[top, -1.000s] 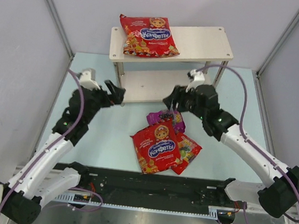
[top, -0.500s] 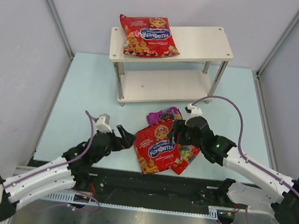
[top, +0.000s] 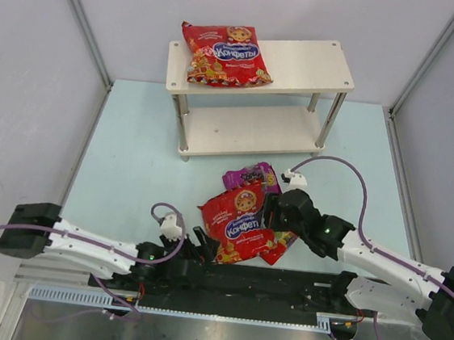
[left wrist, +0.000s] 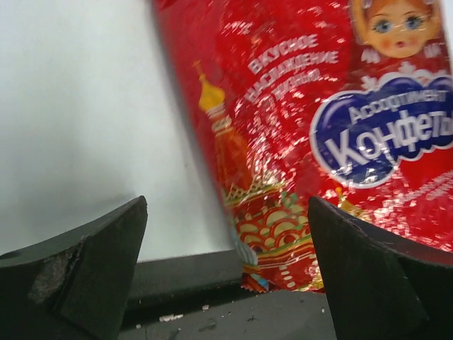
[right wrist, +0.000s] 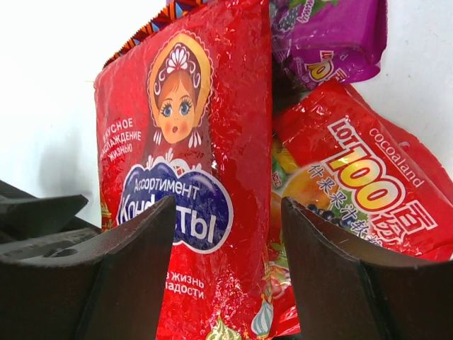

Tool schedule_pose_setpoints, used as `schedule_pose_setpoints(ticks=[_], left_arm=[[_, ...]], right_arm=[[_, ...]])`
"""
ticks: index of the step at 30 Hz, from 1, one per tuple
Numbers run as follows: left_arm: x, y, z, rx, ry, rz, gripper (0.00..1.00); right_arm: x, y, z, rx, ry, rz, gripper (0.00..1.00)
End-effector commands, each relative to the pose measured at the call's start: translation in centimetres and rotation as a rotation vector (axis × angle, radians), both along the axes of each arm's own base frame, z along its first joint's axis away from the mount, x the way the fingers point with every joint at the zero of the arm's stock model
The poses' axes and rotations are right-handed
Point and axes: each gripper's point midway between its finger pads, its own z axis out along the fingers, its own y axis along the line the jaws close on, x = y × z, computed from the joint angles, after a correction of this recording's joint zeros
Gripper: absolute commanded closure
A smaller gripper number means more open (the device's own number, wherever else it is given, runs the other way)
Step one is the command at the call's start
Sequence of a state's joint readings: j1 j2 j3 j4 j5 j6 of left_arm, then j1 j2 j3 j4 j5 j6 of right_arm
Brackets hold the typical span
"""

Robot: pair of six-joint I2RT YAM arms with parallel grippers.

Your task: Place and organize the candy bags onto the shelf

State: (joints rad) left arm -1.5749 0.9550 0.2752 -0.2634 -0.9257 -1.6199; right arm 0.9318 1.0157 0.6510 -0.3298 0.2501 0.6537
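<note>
One large red candy bag (top: 225,54) lies on the left of the shelf's (top: 311,65) top board. The second large red bag (top: 236,220) lies on the table on top of the small purple bag (top: 247,174) and the small red gummy bag (top: 286,237). My left gripper (top: 203,245) is open and low at that bag's near left corner (left wrist: 283,234), which shows between the jaws. My right gripper (top: 269,215) is open over the bag's right edge (right wrist: 191,177). The purple bag (right wrist: 333,35) and the gummy bag (right wrist: 361,191) lie beside that edge.
A black rail (top: 280,285) runs along the near table edge, right under the left gripper. The shelf's lower board (top: 248,127) stands behind the pile. Grey booth walls close in the left, right and back sides.
The left arm has dropped and stretched low along the near edge, bringing its gripper to the bag's near corner. The right gripper has come down from by the shelf to the bag pile.
</note>
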Motion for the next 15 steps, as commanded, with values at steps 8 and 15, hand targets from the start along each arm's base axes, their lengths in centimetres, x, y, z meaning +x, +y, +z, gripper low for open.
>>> schedule_pose_setpoints(ticks=[8, 15], left_arm=[[0.5, -0.6, 0.3, -0.219, -0.027, 0.226, 0.0], [0.6, -1.4, 1.1, -0.238, -0.06, 0.216, 0.0]], right_arm=[[0.1, 1.0, 0.6, 0.042, -0.035, 0.013, 0.36], [-0.7, 0.9, -0.6, 0.02, -0.021, 0.017, 0.37]])
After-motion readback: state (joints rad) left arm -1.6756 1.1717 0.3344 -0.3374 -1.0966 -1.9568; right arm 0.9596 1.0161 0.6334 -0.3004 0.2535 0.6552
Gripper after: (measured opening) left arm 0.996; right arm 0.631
